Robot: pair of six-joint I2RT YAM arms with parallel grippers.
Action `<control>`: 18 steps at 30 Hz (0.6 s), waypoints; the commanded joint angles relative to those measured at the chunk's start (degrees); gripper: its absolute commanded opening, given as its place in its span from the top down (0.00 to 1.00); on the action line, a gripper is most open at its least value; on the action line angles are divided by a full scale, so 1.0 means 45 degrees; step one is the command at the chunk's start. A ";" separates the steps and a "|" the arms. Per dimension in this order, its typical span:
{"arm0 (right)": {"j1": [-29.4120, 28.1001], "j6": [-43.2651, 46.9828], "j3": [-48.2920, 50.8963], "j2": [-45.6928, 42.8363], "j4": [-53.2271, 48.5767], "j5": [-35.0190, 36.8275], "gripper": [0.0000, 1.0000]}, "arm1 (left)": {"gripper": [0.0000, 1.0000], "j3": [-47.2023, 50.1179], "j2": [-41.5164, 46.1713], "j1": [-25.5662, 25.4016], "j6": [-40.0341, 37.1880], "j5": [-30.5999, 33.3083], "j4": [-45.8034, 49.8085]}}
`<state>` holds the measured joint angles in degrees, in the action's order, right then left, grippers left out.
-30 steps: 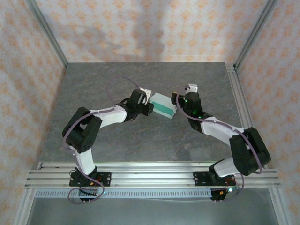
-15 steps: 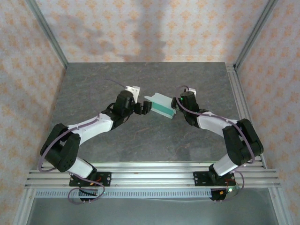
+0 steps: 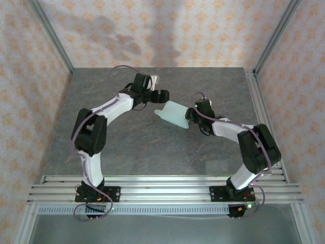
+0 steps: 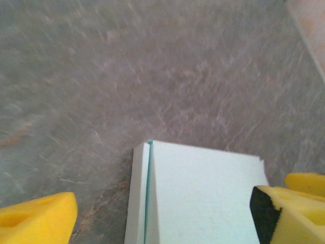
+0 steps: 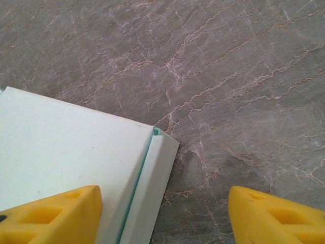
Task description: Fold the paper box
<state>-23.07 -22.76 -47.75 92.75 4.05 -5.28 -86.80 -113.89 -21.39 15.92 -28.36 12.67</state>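
The paper box [image 3: 174,113] was seen lying on the grey veined bench [image 3: 127,147], a little beyond the middle and between the two claws. The left claw [image 3: 162,95] was held just beyond the box's far side, apart from it, with its jaws spread wide and nothing gripped. From the left wrist camera, the pale mint card was seen below and between the yellow fingers [image 4: 38,221], with bare bench showing beside one of them. The right claw [image 3: 189,116] was placed at the box's right end, jaws likewise parted (rather widely). From the right wrist camera, one finger [image 5: 51,216] was seen over the card and the other well clear of it, so no grip was made out. A narrow strip was seen along one edge of the box, marked off by a thin teal line.
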 commanded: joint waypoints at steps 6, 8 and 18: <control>0.0611 -0.0310 -0.0009 0.0137 0.0693 -0.2114 0.36 | 0.40 -0.1467 -0.1860 -0.0125 -0.0399 -0.2063 0.2875; 0.0691 -0.0324 0.0044 0.0320 0.1100 -0.2488 0.37 | 0.50 -0.1330 -0.1882 -0.0130 -0.0209 -0.2312 0.2760; 0.1388 -0.0541 -0.1021 0.2122 0.1679 -0.4611 0.47 | 0.64 0.0557 -0.0888 -0.0417 0.0599 -0.2496 0.1795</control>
<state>-17.74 -24.25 -50.41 100.12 9.72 -21.65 -86.35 -120.70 -22.06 17.17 -38.61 21.17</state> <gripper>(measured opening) 0.555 0.364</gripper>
